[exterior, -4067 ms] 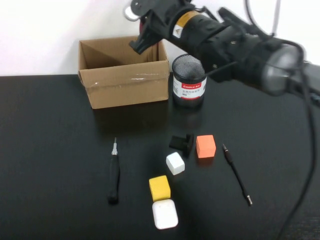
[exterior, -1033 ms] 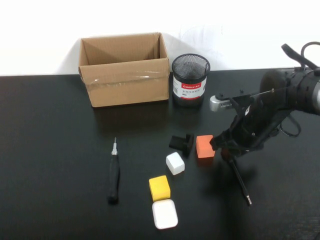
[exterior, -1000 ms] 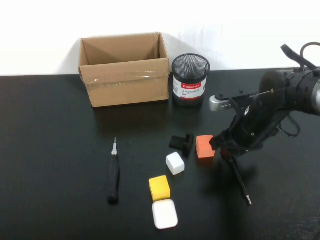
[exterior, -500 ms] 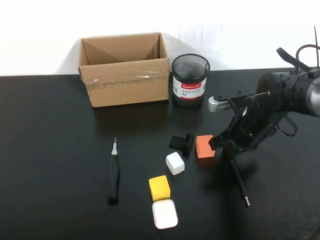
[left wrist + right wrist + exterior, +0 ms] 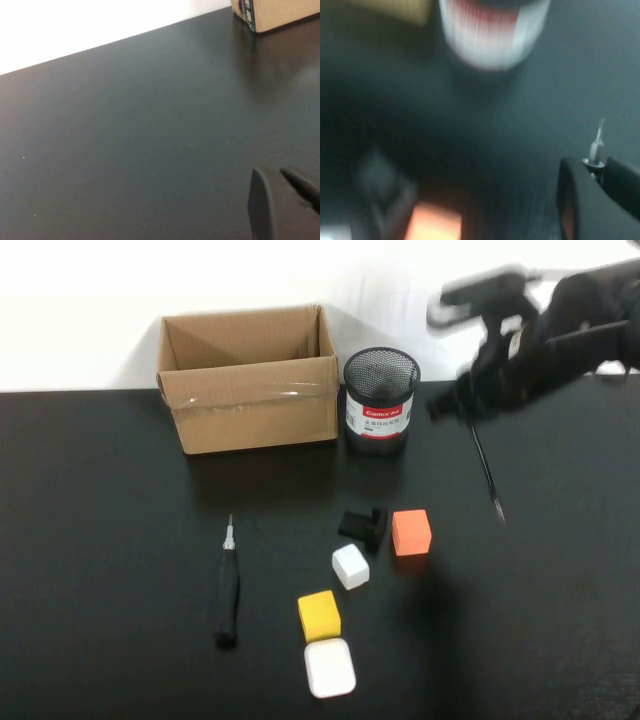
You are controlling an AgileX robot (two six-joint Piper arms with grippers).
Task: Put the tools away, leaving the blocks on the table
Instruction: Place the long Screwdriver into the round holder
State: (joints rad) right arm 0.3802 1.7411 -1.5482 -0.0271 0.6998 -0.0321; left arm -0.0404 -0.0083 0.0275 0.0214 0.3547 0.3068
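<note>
Hanging high over the back right of the table point(image 5: 110, 540), the right hand point(image 5: 466, 408) is gripping the thin black driver point(image 5: 485, 466) by its upper end, just to the right of the mesh pen cup point(image 5: 379, 400). The arm is reaching in from the right edge, blurred in the high view. The driver is dangling clear of the table, long axis nearly upright in the high view, its free tip leaning down and slightly right. In the right wrist view the fingers point(image 5: 577, 205) are pinched on the driver point(image 5: 596, 145), whose silver tip is sticking out past them.

The left hand point(image 5: 282, 202) is sitting low over bare table well away from the cardboard box point(image 5: 277, 12); it seems to be holding nothing, though its grip is not readable.

One thicker screwdriver point(image 5: 228, 590) is lying on the table, running front to back with the silver tip pointing at the box point(image 5: 248, 378). Three cubes are resting there: one orange point(image 5: 411, 532), one white point(image 5: 350, 566), one yellow point(image 5: 319, 615). One flat white square point(image 5: 330, 667) is just in front of the yellow cube, and one small black angular piece point(image 5: 363, 525) is sitting just left of the orange one.
</note>
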